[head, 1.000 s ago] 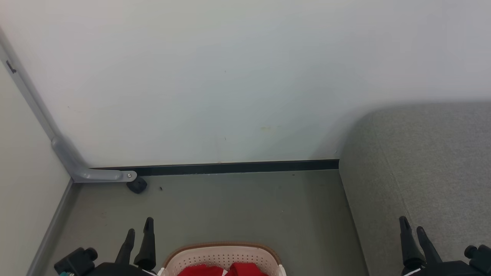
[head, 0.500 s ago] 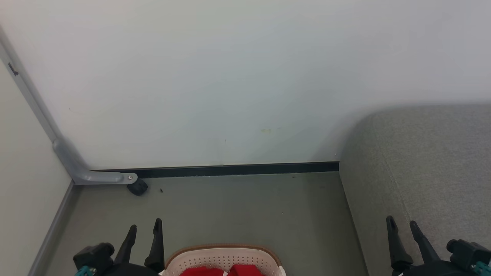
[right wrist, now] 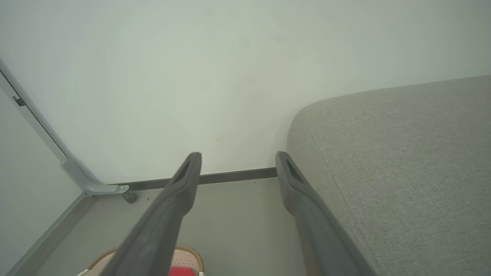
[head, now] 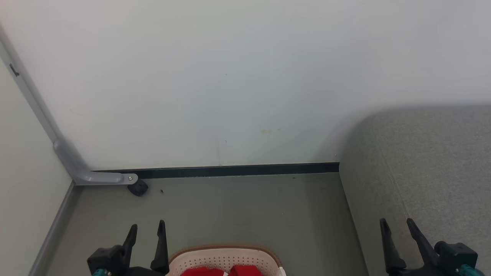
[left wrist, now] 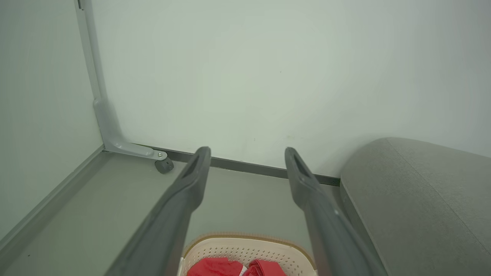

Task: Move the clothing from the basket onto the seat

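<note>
The cream basket [head: 226,257] with its brown rim peeks over the bottom edge of the head view, red clothing [head: 207,271] lying inside it. The left wrist view catches the basket [left wrist: 249,251] and the clothing [left wrist: 215,266] between the fingers. The grey seat [head: 425,168] fills the right side; it also spreads across the right wrist view [right wrist: 402,161]. My left gripper [head: 147,227] stands open just left of the basket, holding nothing. My right gripper [head: 397,223] is open over the seat's front left part, also holding nothing.
A white wall [head: 230,76] with a dark skirting strip [head: 230,170] closes the back. A grey bracket with a black caster [head: 137,187] sits in the left corner, beside a side panel [head: 23,184]. Grey-green floor [head: 245,207] lies between basket and wall.
Both grippers have shifted inward: the left one to the right toward the basket, the right one to the left. The head view has tilted slightly, so the basket sits lower in it.
</note>
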You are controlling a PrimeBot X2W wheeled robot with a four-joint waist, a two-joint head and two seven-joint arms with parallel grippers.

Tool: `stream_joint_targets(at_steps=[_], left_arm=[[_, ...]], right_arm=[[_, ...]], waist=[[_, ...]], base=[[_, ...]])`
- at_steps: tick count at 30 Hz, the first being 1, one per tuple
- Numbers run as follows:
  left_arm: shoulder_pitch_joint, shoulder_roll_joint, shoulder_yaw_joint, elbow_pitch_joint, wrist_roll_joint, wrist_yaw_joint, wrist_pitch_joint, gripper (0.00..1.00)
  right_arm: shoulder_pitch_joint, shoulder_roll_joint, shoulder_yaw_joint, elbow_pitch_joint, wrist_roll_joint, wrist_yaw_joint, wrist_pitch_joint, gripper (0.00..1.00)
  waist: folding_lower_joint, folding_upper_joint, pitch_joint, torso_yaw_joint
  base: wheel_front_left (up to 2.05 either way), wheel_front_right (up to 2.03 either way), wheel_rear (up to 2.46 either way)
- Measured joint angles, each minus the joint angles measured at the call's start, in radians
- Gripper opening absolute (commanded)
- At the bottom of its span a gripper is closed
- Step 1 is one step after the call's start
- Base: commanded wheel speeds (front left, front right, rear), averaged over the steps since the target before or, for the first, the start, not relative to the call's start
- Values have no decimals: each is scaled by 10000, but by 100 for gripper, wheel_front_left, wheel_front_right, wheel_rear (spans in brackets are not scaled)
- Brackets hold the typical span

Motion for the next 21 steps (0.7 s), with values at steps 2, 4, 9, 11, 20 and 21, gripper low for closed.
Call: stream_joint_targets(at_steps=[2, 4, 9, 11, 20, 21], left_arm=[[0, -25, -2, 46, 155, 77, -86, 100], [0, -54, -4, 102, 412, 153, -169, 100], [0, -111, 23, 291, 780, 247, -345, 100], [0, -136, 88, 339, 780, 247, -345, 100], [0, -186, 305, 497, 780, 251, -347, 100], [0, -190, 328, 512, 780, 253, -347, 100]], right_arm=[[0, -10, 63, 2, -272, -73, -69, 100], [1, -13, 136, -2, -499, -82, -150, 100], [1, -33, 261, -15, -1062, -178, -320, 100], [3, -33, 263, -21, -1070, -222, -320, 100], [43, -13, 94, -84, -1068, -295, -326, 100], [47, -10, 84, -88, -1068, -309, -326, 100]], waist=[[0, 0, -4, 5], [0, 0, -7, 11], [0, 0, -9, 20], [0, 0, -5, 24], [0, 0, 2, 35], [0, 0, 4, 35]], base=[[0, 0, 0], [0, 0, 0], [0, 0, 0], [0, 0, 0], [0, 0, 0], [0, 0, 0]])
